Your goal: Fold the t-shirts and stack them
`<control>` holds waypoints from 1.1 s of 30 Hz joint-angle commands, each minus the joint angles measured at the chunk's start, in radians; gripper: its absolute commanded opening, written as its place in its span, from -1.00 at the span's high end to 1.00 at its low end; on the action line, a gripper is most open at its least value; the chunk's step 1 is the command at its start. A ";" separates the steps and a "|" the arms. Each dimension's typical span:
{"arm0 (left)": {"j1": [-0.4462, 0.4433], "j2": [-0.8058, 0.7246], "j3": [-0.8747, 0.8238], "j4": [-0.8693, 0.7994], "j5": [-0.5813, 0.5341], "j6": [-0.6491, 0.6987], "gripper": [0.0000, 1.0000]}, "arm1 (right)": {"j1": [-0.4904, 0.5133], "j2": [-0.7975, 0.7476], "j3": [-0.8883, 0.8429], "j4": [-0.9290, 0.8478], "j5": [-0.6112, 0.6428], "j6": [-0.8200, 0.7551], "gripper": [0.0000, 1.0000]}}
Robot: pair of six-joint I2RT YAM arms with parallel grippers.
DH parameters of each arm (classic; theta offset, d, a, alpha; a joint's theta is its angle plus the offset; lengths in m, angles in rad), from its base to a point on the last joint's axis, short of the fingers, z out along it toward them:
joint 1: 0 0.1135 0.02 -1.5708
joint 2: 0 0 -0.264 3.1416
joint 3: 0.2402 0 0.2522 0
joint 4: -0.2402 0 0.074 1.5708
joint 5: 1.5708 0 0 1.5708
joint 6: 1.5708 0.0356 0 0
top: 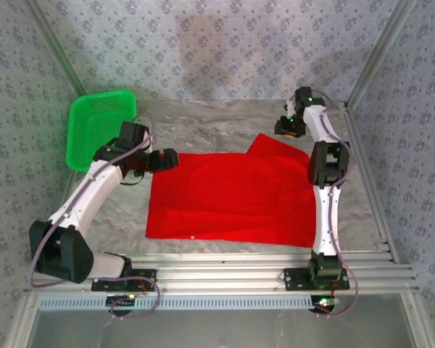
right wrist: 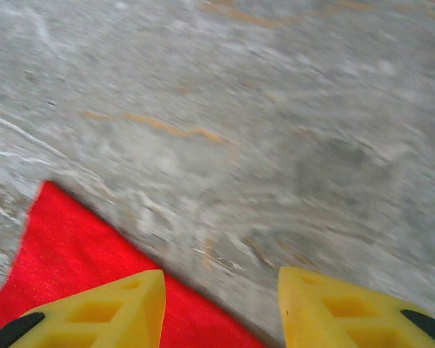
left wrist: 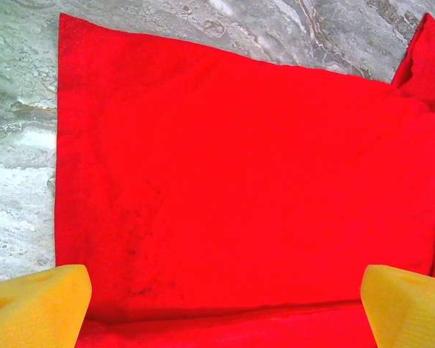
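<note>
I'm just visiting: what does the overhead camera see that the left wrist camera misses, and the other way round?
Overhead extras: the green basket at far left, the left arm and right arm, and the whole outline of the t-shirt.
Left wrist extras: a close look at the cloth's surface, framed by the left jaws' yellow pads, which stand wide apart at the bottom corners.
Shared: the red t-shirt lying flat on the grey marbled table.

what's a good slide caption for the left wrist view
Open left gripper over the red t-shirt spread on the marbled table.
</note>
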 commanded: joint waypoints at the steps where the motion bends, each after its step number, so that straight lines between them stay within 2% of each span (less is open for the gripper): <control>1: 0.005 -0.039 -0.007 -0.005 0.008 -0.007 -0.92 | 0.022 0.056 0.051 -0.015 -0.052 0.032 0.05; 4: 0.005 -0.050 -0.018 -0.014 0.009 -0.006 -0.92 | 0.046 0.071 0.061 0.012 -0.065 0.043 0.04; 8: 0.005 -0.064 -0.038 -0.016 0.007 -0.007 -0.92 | 0.070 0.116 0.159 -0.036 -0.042 0.037 -0.01; 20: 0.005 -0.086 -0.068 -0.027 0.015 -0.011 -0.92 | 0.116 0.148 0.179 -0.082 -0.048 0.081 -0.11; 28: 0.005 -0.097 -0.086 -0.035 0.016 -0.018 -0.92 | 0.121 0.170 0.185 -0.189 0.040 0.099 -0.05; 33: 0.005 -0.102 -0.092 -0.033 0.020 -0.027 -0.91 | 0.168 0.169 0.190 -0.229 0.134 0.081 -0.01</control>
